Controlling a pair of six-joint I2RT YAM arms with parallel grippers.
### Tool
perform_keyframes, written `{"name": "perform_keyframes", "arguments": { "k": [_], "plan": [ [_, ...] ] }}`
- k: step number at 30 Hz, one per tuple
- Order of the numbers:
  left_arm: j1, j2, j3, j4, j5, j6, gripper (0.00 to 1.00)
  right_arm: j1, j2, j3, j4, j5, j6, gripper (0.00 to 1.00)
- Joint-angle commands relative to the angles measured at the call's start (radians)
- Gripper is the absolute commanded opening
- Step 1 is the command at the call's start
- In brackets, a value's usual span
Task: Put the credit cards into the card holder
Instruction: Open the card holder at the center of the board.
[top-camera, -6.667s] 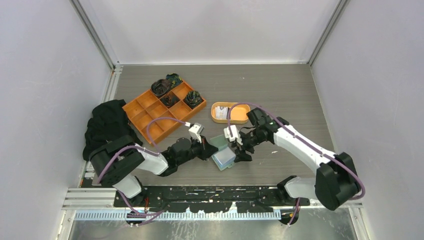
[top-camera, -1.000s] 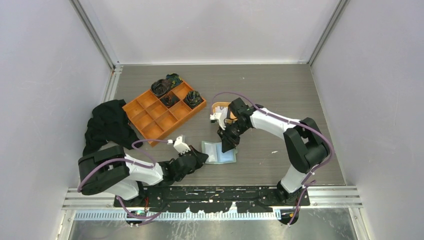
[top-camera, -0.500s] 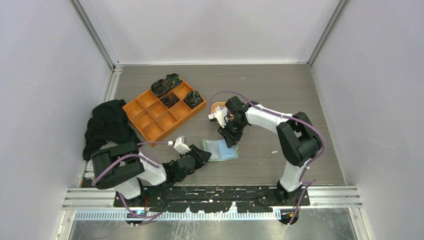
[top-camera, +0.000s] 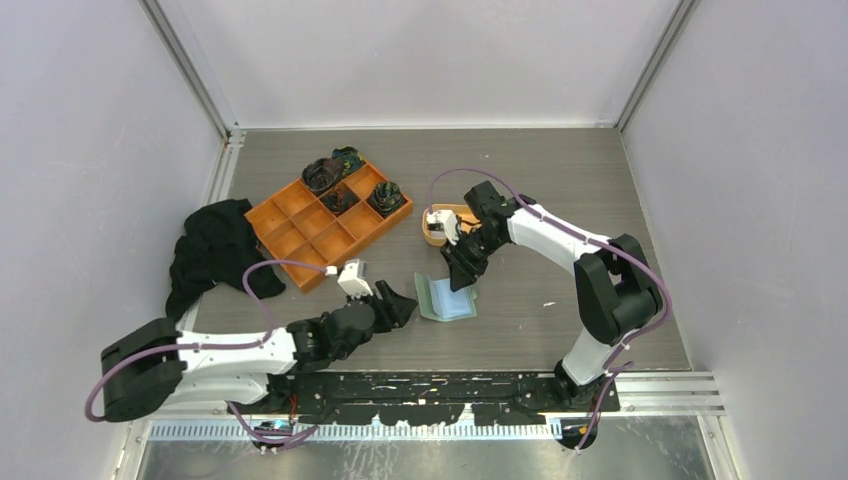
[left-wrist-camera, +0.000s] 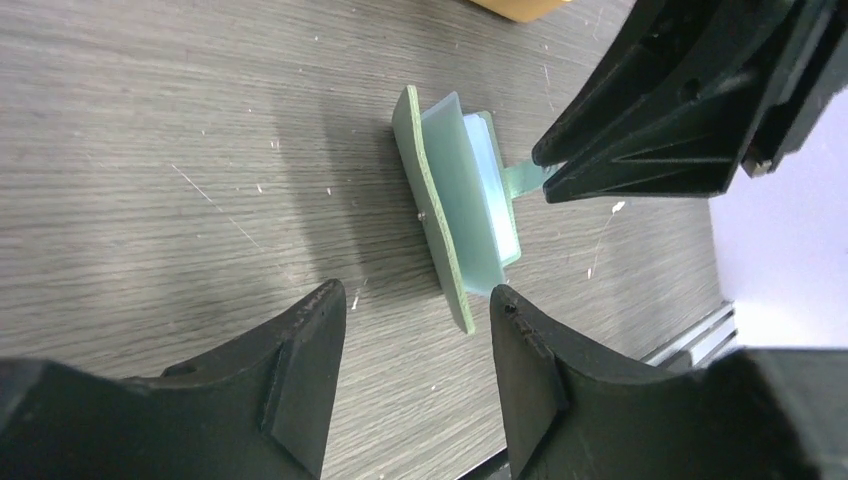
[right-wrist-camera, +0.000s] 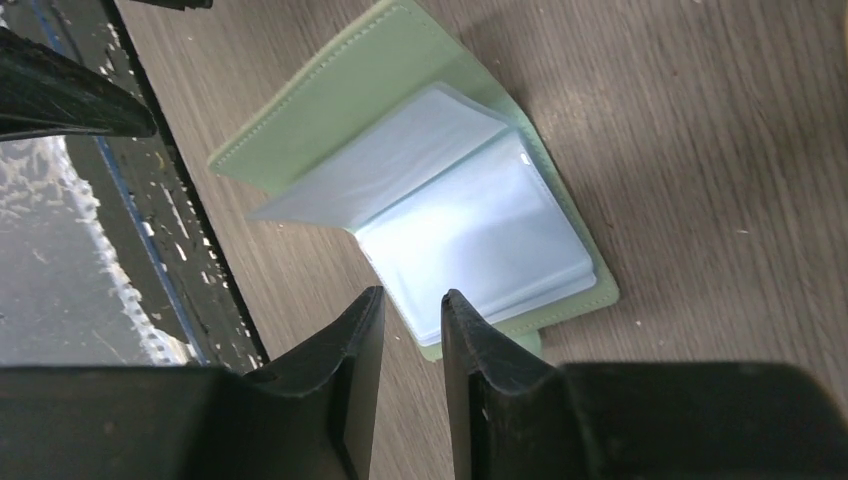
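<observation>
Logging the change, top view: the left gripper (top-camera: 397, 303) has opened and drawn back from the card holder (top-camera: 447, 299), which now lies spread open on the table (top-camera: 560, 180), unheld. The right gripper (top-camera: 461, 272) has shifted toward the orange dish (top-camera: 431, 234), probably to fetch a card.

Count:
- card holder: one
- orange dish: one
- compartment tray (top-camera: 305, 235): one, with four dark bundles (top-camera: 322, 176)
- black cloth (top-camera: 213, 255): one
- credit cards: none visible, and the dish is mostly covered

Left wrist view: jaws wide apart and empty, the card holder (left-wrist-camera: 455, 200) just ahead.

Right wrist view: fingers narrowly parted with nothing between them, the card holder (right-wrist-camera: 440, 200) below, no card seen in its pockets.
</observation>
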Motion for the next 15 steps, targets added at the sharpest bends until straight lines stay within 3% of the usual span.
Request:
{"name": "perform_keyframes", "arguments": {
  "k": [1,9,11,15],
  "plan": [
    [0.008,-0.135,0.032,-0.153,0.051,0.169,0.55,0.003,-0.028,0.021,0.015,-0.079,0.028,0.34],
    [0.010,-0.335,0.016,-0.062,0.202,0.319,0.56,0.039,0.041,-0.018,0.185,-0.074,0.248,0.28],
    [0.011,-0.327,0.013,-0.008,0.247,0.335,0.55,0.083,0.054,-0.040,0.289,-0.064,0.364,0.25],
    [0.011,-0.258,0.053,0.032,0.346,0.363,0.53,0.162,0.120,0.022,0.315,-0.005,0.472,0.22]
  ]
}}
